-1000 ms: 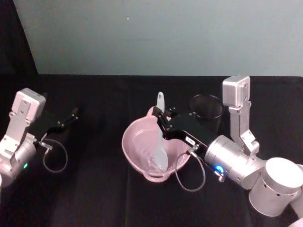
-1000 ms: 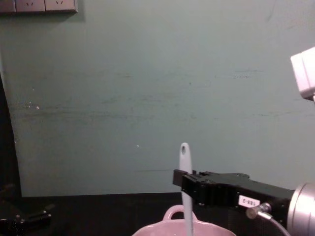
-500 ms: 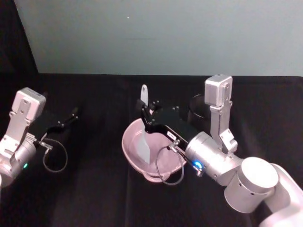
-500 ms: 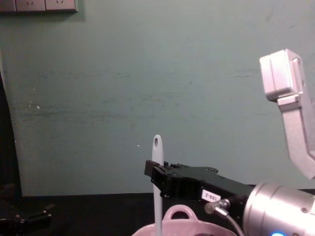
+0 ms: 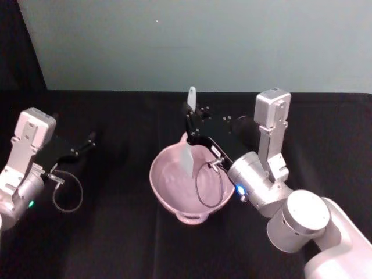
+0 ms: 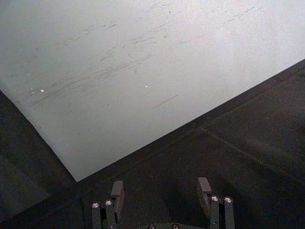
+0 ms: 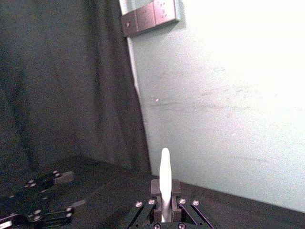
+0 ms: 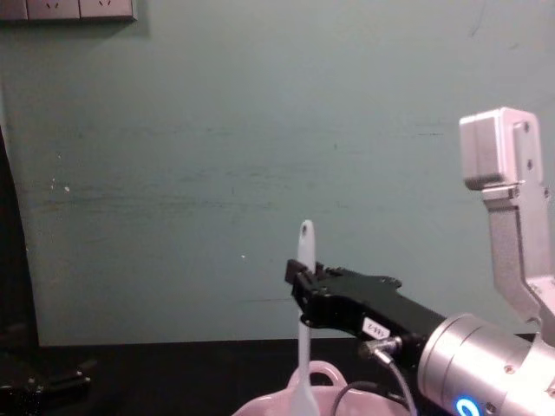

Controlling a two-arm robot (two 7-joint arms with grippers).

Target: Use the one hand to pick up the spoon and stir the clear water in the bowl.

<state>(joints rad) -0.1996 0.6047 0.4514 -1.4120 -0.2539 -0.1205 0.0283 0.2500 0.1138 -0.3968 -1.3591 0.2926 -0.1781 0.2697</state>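
Observation:
The pale pink bowl (image 5: 165, 183) sits mid-table; its rim (image 8: 270, 406) and loop handle show at the chest view's lower edge. My right gripper (image 5: 195, 121) is shut on the handle of the white spoon (image 5: 187, 157), holding it nearly upright. The spoon's blade dips into the far side of the bowl, and its holed end (image 8: 305, 232) points up. In the right wrist view the spoon (image 7: 165, 174) stands clamped between the fingers (image 7: 155, 187). My left gripper (image 5: 88, 141) rests at the far left, open with nothing in it (image 6: 161, 195).
A black wire-mesh cup (image 5: 243, 128) stands behind the bowl to the right, partly hidden by my right arm. A grey cable (image 5: 203, 186) loops from the right wrist over the bowl. Black cloth covers the table, and a pale green wall is behind.
My right gripper has carried the spoon from the bowl's left side toward the right and the far rim, and somewhat higher. The left arm has not moved.

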